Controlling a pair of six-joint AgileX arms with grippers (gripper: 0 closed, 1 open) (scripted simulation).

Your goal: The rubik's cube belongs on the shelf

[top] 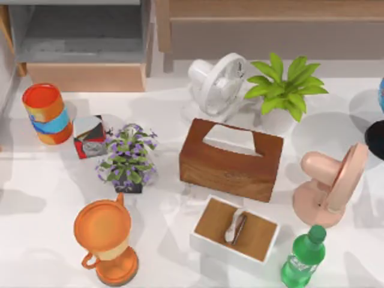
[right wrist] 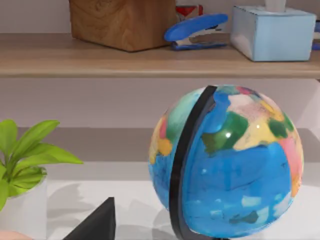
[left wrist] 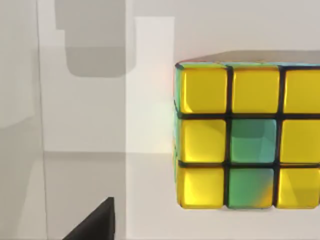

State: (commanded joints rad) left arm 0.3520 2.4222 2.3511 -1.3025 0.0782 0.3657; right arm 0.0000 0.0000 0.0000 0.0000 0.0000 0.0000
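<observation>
The rubik's cube [left wrist: 240, 135] stands close in the left wrist view on a pale surface, showing a face of yellow tiles with two green ones. A dark part of my left gripper [left wrist: 95, 225] pokes in at the frame's edge, apart from the cube and holding nothing. The shelf [top: 270, 24] runs along the back right of the table as a long tan board with a grey-brown back panel. In the right wrist view the shelf board [right wrist: 100, 60] carries a wooden box, a blue stapler and a blue tissue box. A dark part of my right gripper [right wrist: 97, 225] sits low beside a globe [right wrist: 230, 160].
On the table stand a wooden tissue box [top: 231, 157], white fan [top: 219, 83], green plant [top: 287, 87], pink fan [top: 333, 183], green bottle [top: 303, 258], white tray [top: 235, 235], orange cup [top: 107, 240], purple-flowered plant [top: 128, 157], patterned cube [top: 89, 137], orange can [top: 47, 113] and grey-lined box [top: 84, 42].
</observation>
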